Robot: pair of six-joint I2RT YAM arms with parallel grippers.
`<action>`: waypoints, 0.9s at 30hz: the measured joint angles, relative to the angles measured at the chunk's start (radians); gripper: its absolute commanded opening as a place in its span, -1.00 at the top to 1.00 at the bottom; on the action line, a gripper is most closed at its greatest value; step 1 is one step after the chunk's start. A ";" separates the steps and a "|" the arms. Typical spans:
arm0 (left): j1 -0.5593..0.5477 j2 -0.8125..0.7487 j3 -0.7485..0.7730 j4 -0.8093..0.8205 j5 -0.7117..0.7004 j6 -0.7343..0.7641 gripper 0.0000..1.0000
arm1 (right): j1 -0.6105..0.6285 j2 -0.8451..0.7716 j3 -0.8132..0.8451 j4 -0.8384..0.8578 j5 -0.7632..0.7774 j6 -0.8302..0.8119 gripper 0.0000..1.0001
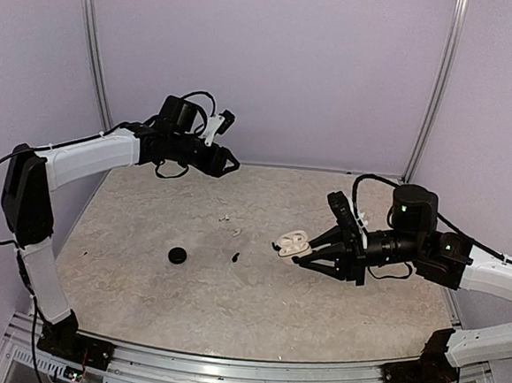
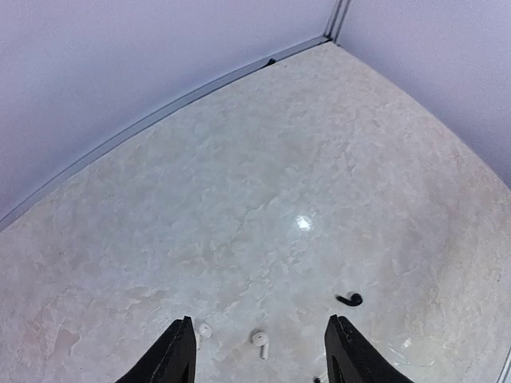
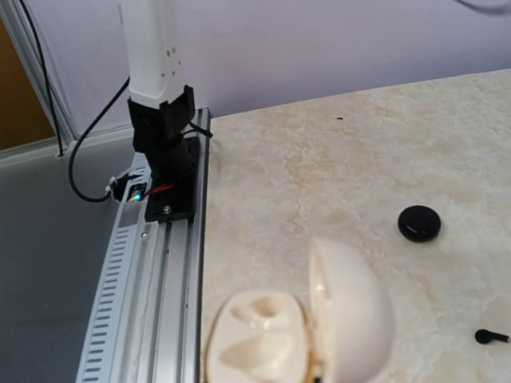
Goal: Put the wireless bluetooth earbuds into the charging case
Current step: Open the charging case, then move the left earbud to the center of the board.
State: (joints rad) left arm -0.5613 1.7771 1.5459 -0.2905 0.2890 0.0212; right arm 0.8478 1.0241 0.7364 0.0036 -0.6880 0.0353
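The left arm [image 1: 90, 156] is reaching high toward the back wall, well left of the white charging case [image 1: 292, 242], with the left gripper [image 1: 225, 163] hanging spread above the table [image 1: 142, 280]. The right arm [image 1: 429, 249] is stretching low and leftward, the right gripper [image 1: 303, 252] pinching that case, whose lid is standing open. The black case [image 1: 178, 255] is lying well left of it. A black earbud [image 1: 236, 257], one white earbud [image 2: 205, 329] and a second white earbud [image 2: 261, 343] are lying nearer, also to its left.

white case [image 3: 343, 311]: blurred, cropped below | left jaws: cropped below
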 measured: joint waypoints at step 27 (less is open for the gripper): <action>0.047 0.567 0.378 -0.374 -0.136 0.089 -0.01 | 0.000 0.010 -0.001 0.005 -0.008 0.011 1.00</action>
State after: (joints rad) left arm -0.5140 2.3444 1.9240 -0.6647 0.1532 0.1101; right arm 0.8478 1.0340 0.7353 0.0086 -0.6956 0.0463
